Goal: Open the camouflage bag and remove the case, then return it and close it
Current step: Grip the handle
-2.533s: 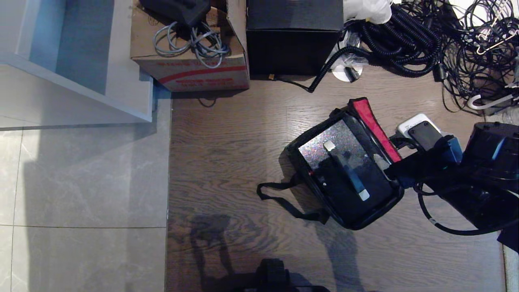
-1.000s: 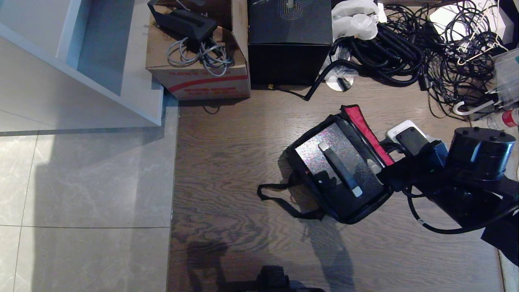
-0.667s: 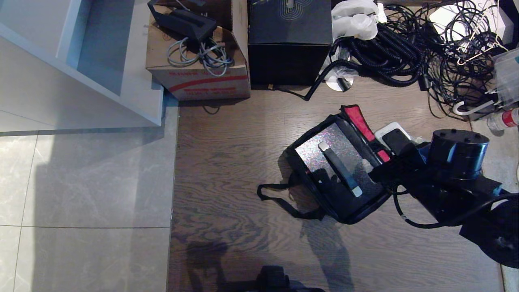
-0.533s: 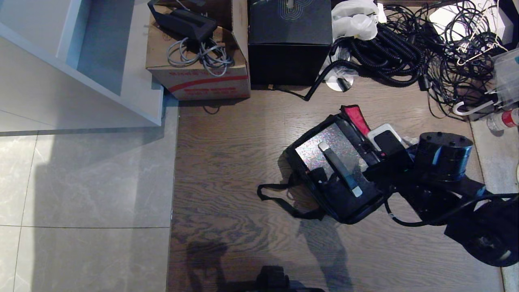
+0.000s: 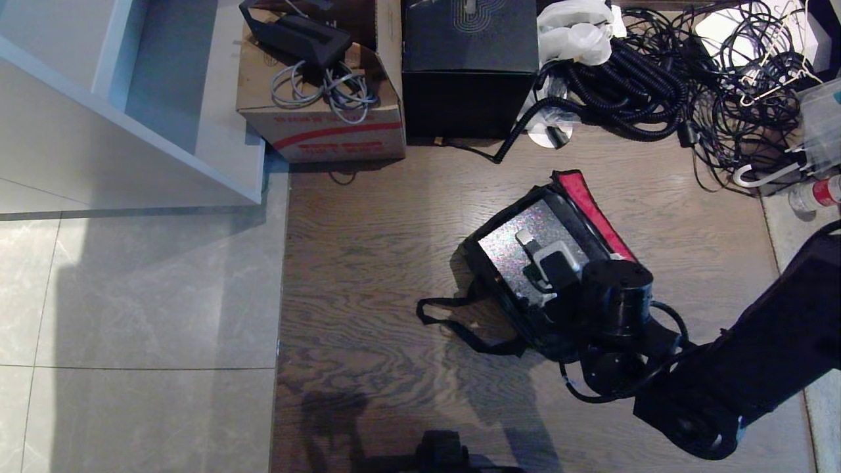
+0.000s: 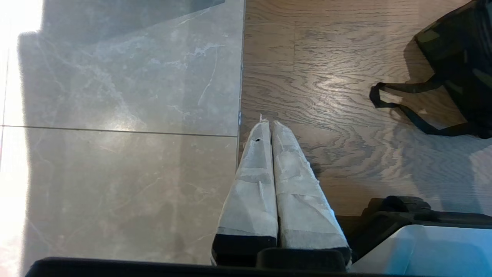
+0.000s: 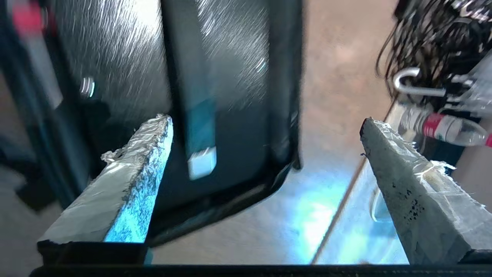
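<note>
Swinging in from the right, the right tool (image 7: 265,146) now hangs spread wide over the case (image 5: 519,253), which sits inside the open camouflage bag (image 5: 571,351) on the floor: 1 step done, removal next. Left tool (image 6: 271,127) pinched together, parked.

At the far edge of the wood floor (image 5: 368,263) I see a cardboard box (image 5: 328,128) holding grey cords (image 5: 325,85), with a black box (image 5: 468,66) just beside it. Tangled black cables (image 5: 663,72) fill the far right corner, near a bottle (image 5: 818,192). Grey tiles (image 5: 131,309) lie left.
</note>
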Motion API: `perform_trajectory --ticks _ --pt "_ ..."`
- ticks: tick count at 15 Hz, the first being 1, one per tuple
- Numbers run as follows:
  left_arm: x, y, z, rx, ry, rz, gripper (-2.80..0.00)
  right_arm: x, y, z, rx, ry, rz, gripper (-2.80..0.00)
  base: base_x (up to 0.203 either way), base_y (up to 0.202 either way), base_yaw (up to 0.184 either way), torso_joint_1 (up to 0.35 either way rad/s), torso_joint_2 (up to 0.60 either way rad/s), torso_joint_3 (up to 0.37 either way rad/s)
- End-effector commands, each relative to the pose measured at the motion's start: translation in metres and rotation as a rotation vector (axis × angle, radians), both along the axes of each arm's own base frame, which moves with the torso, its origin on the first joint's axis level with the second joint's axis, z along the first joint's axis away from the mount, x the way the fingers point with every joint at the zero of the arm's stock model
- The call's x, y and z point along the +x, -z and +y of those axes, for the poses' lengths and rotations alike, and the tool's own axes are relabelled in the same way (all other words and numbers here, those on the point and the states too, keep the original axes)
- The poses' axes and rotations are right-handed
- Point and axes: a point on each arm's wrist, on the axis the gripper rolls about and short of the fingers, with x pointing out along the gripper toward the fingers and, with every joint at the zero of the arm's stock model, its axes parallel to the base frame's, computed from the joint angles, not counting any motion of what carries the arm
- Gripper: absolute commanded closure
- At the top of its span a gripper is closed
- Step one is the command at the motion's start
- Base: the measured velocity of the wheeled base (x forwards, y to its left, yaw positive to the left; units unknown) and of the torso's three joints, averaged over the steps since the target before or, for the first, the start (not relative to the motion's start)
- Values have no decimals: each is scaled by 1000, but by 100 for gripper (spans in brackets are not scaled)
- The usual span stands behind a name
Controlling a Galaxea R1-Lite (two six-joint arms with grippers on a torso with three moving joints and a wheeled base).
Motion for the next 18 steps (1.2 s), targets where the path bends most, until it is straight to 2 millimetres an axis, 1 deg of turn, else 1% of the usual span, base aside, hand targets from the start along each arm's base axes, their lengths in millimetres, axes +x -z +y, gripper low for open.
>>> perform_trajectory --ticks 1,4,8,10,14,16,18 --pt "0 0 0 0 -1 -1 0 4 24 11 -60 53 47 -280 0 0 0 0 0 0" --pt "0 0 0 0 -1 0 0 15 36 22 -69 168 18 -280 0 0 0 0 0 0" --pt "0 0 0 0 -1 0 0 28 40 28 -42 187 -13 -280 0 0 0 0 0 0" --pt "0 0 0 0 -1 0 0 37 36 31 -5 194 -44 -280 0 0 0 0 0 0" --pt "0 0 0 0 -1 0 0 63 31 14 10 216 -54 -280 0 0 0 0 0 0" --pt "0 0 0 0 -1 0 0 70 38 11 -3 203 -30 -280 0 0 0 0 0 0" --pt "0 0 0 0 -1 -1 0 74 38 13 12 165 -32 -280 0 0 0 0 0 0"
